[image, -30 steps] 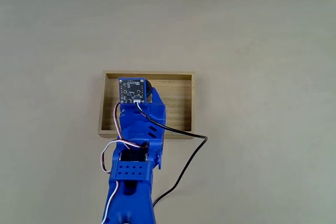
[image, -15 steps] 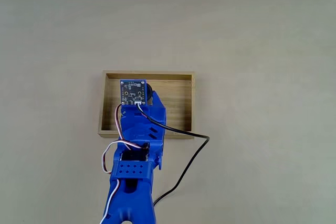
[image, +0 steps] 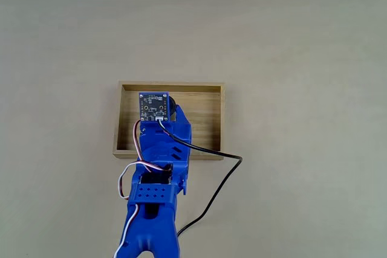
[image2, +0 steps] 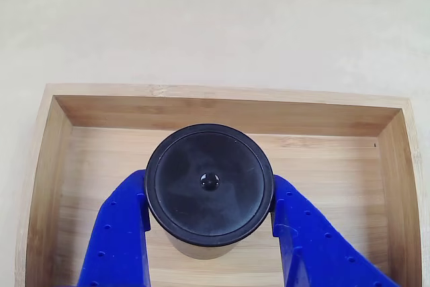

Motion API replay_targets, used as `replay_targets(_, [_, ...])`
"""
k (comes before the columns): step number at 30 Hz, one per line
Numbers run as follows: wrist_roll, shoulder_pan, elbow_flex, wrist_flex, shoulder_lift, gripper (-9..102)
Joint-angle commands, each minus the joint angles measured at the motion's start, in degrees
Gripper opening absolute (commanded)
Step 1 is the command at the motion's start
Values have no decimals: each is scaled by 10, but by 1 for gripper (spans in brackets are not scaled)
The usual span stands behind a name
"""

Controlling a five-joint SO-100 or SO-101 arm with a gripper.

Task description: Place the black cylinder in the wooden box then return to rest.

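Note:
The black cylinder point(image2: 209, 183) stands upright inside the wooden box point(image2: 222, 92), a little behind the middle of its floor. My blue gripper point(image2: 209, 194) is shut on it, one finger pressed to each side. Whether its base rests on the plank floor I cannot tell. In the fixed view the blue arm point(image: 158, 173) reaches up from the bottom edge over the wooden box point(image: 172, 87). There a wrist circuit board point(image: 153, 106) covers the fingers, and the black cylinder point(image: 172, 107) shows as a dark sliver at the board's right.
A black cable point(image: 211, 194) loops from the wrist over the box's near right corner onto the pale tabletop point(image: 290, 58). White and red wires point(image: 124, 182) curl at the arm's left. Bare table surrounds the box on all sides.
The wrist board has shifted very slightly toward the arm base and the black cable loop has crept right. The gripper stays over the box with the cylinder in it.

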Motion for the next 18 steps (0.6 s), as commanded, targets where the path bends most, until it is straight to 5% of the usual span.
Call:
replay_targets(1, [2, 3, -3, -26, -4, 18])
replay_targets(18, [4, 1, -6, -38, 15, 22])
